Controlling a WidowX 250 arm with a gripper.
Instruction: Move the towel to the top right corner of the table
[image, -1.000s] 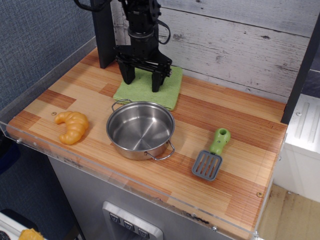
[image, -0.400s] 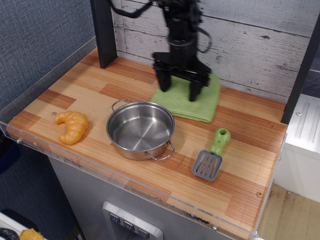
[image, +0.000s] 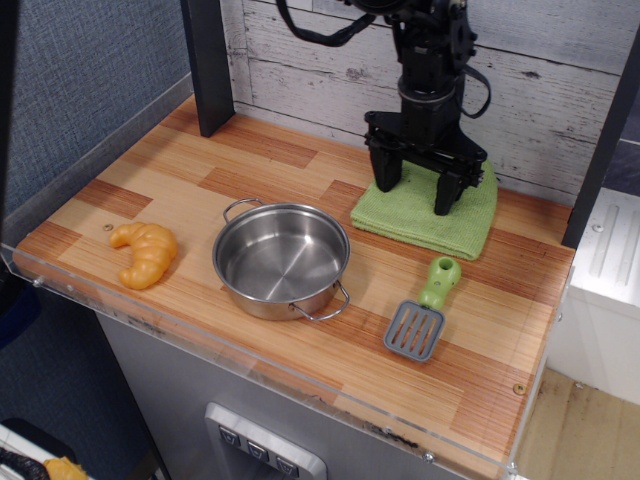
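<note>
Gripper (image: 415, 197) stands upright, fingers (image: 386, 177) spread apart and pressed down on the towel (image: 428, 215), which lies flat beneath them near the table's (image: 300, 165) far right corner. Spatula (image: 423, 310) sits just in front of the fingers; pot (image: 281, 258) front-left; croissant (image: 146, 253) well apart, leftward.

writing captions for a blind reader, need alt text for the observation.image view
A black robot arm presses its open gripper down on a light green towel near the back right of a striped wooden table. In front sit a steel pot, an orange croissant to the left, and a green-handled grey spatula to the right.
</note>
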